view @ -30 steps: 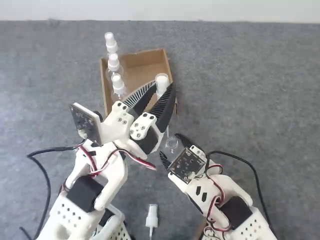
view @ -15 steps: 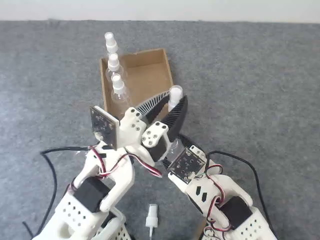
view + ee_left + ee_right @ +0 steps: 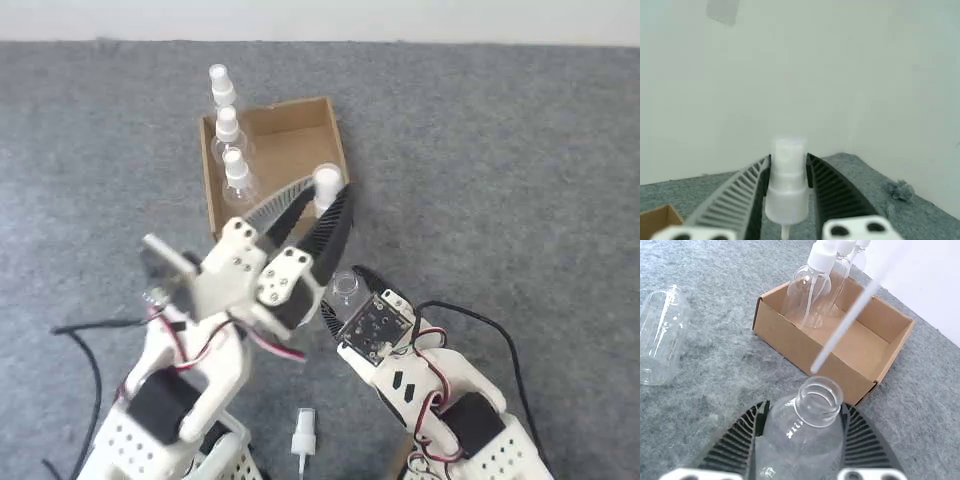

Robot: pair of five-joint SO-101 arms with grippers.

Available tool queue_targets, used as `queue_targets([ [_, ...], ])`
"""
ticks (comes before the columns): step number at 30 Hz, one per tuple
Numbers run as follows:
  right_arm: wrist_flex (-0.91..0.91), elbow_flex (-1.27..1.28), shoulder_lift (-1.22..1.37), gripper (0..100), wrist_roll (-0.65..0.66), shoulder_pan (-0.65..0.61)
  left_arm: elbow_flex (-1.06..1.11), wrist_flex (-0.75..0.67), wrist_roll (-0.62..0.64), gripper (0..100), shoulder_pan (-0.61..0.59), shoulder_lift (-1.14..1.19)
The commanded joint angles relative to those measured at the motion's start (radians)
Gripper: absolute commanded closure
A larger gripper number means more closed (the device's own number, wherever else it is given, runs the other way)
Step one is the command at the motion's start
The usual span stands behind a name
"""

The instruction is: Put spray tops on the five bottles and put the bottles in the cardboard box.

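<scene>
My left gripper (image 3: 329, 190) is shut on a white spray top (image 3: 326, 181), held up in the air beside the cardboard box (image 3: 291, 146). In the left wrist view the spray top (image 3: 786, 182) sits upright between the ribbed fingers (image 3: 740, 195). Its thin dip tube (image 3: 860, 305) hangs just above the open neck of a clear bottle (image 3: 812, 422). My right gripper (image 3: 804, 412) is shut on that bottle (image 3: 344, 288), which stands upright in front of the box. Three capped bottles (image 3: 231, 128) stand along the box's left side.
A loose spray top (image 3: 303, 432) lies on the grey carpet near the front edge, between the two arm bases. An uncapped clear bottle (image 3: 660, 340) lies on its side on the carpet away from the box. Open carpet spreads to the right.
The left arm swung the spray top to the right half a second ago, then back left and slightly up. The right gripper and its bottle stayed put.
</scene>
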Motion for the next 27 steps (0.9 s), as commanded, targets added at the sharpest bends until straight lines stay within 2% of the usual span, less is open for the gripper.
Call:
queue_targets([
  [1,-0.074,0.023,-0.022,92.4,0.012,0.013,-0.058,0.014,-0.009,99,0.002,-0.066],
  [15,-0.085,0.031,-0.022,92.4,0.012,0.012,-0.058,0.008,-0.006,99,0.006,0.021],
  [21,-0.085,0.031,-0.022,92.4,0.012,0.012,-0.058,0.008,-0.006,99,0.066,0.071],
  [27,-0.084,0.031,-0.022,92.4,0.012,0.012,-0.058,0.008,-0.008,99,0.068,0.081],
])
